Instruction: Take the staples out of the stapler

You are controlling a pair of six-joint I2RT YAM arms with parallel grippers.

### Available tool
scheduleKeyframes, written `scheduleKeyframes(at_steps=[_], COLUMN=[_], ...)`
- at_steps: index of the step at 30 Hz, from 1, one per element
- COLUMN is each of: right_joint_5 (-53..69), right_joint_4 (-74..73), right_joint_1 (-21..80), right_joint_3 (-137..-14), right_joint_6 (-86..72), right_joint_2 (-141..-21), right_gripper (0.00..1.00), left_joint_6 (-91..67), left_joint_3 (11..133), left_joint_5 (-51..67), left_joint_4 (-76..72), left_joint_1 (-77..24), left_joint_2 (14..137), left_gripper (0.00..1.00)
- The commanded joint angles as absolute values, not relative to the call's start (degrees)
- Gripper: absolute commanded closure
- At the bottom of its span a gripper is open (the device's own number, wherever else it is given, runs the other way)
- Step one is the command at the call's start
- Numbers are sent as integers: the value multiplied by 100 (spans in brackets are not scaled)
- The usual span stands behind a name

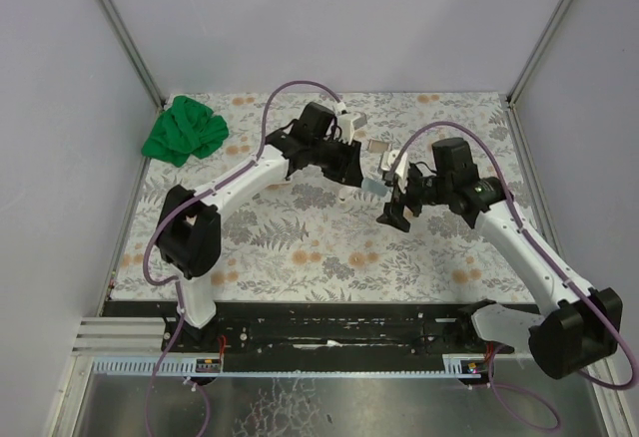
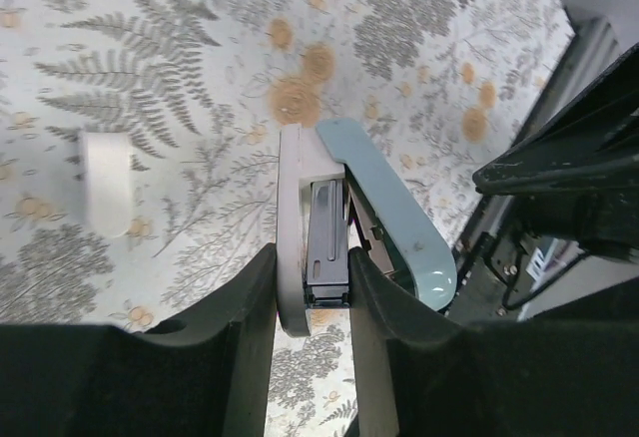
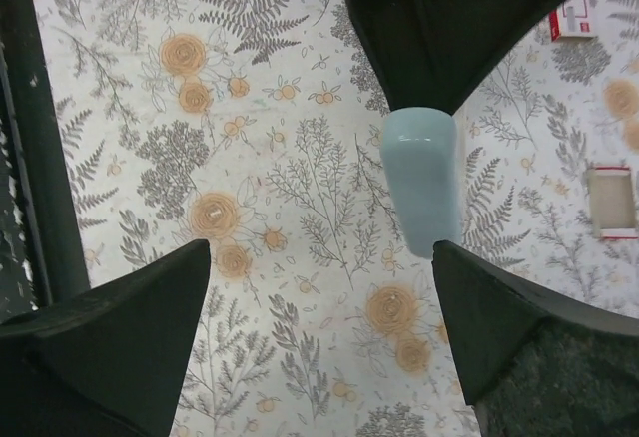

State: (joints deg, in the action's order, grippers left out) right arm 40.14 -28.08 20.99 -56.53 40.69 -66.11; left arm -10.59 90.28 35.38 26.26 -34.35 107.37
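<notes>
My left gripper (image 2: 312, 279) was clenched on the opened stapler (image 2: 296, 173), my right gripper (image 3: 321, 257) released around its blue lid (image 3: 421, 173). I couldn't see the staples, presumably in the black magazine (image 2: 327, 237): a light, stiff, snappable strip, best pinched by its sides

Item: two arms.
- Left arm (image 1: 250, 176) and right arm (image 1: 524, 247): white tubular links, bulky black joint housings (image 1: 190, 232).
- Purple cable (image 1: 290, 88): one looped along each arm.
- Left gripper (image 2: 310, 257) and right gripper (image 3: 319, 247): matte black, wedge-shaped fingers (image 3: 120, 337) tapering to blunt tips.
</notes>
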Motion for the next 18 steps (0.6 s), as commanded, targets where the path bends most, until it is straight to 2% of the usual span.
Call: scheduleKeyframes(at_steps=[1,4,10,18], right_joint_5=[4092,3429,2640,2841], right_joint_4=[-2802,-2549,-2204,-2285], right_joint_1=[2111,2103,2092,2058], right_joint_3=[-6317,-6561,-6721,-7337], right_joint_6=[2746,1241,193,-910], right_joint_2=[-7021,-7342,-7800,-8485], right_gripper=[1,1,1,1], left_joint_6=[-909,-829,-817,-738], left_joint_3=[9219,9132,9004,8965], left_joint_5=[2479,1873,954,439], left_joint_4=[2556,2558,2487,2407], left_joint_1=[-3456,-3495,-3674,-3905], left_joint_2=[10304,10258,10182,10150], left_gripper=[97,98,99,100])
